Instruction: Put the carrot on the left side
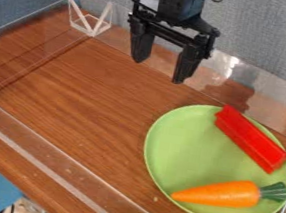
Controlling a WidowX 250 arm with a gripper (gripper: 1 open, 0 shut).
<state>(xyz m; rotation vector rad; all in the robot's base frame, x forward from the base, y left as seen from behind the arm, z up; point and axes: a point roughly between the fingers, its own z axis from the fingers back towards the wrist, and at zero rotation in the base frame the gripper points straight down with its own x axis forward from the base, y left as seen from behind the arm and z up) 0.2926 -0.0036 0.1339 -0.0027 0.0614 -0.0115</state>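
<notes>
Two toy items share the round light-green plate: an orange toy carrot and a red rectangular block. The carrot lies on its side on the part of the plate nearest the camera, its narrow tip pointing to the image's left and its short green leafy stub reaching the plate's rim at the image's right. The block lies beyond the carrot, slanting across the plate's far right part as seen in the image, with a gap between the two.

Beyond the plate and well apart from it, the black two-finger gripper hangs with its fingers pointing down. It is released, the fingers spread wide with nothing between them.

Brown wood-grain tabletop stretches from the plate toward the image's left. A clear plastic wall runs along the table's near side, passing close to the plate. Far from the plate, toward the image's upper left, a white angular frame stands at the tabletop's far corner.
</notes>
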